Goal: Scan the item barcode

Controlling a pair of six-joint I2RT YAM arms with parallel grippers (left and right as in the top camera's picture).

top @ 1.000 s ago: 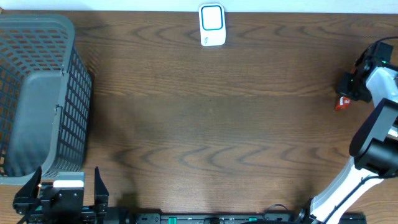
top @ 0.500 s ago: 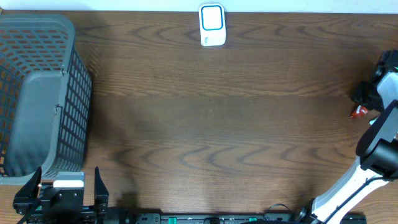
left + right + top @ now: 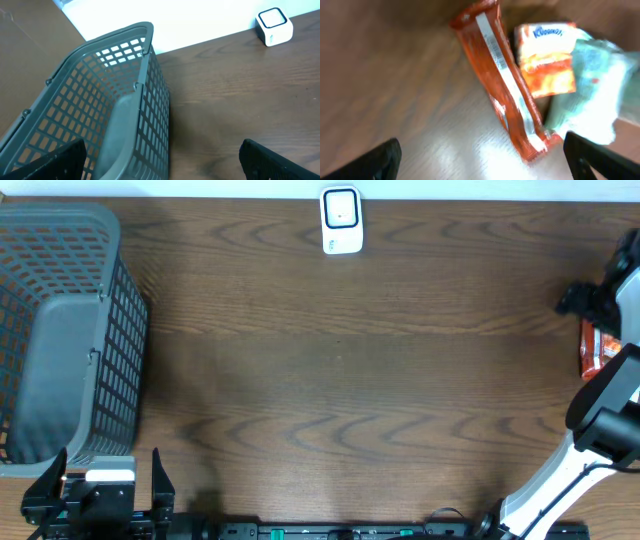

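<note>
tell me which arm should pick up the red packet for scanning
Right. The right gripper hangs open above the red packet at the right edge of the table; the left gripper sits far across by the basket.

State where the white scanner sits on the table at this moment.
In the overhead view, the white scanner stands at the far edge of the table, about midway across, well right of the grey basket.

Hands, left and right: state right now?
Left hand: open, empty.
Right hand: open, holding nothing; the red packet lies on the table below it.
</note>
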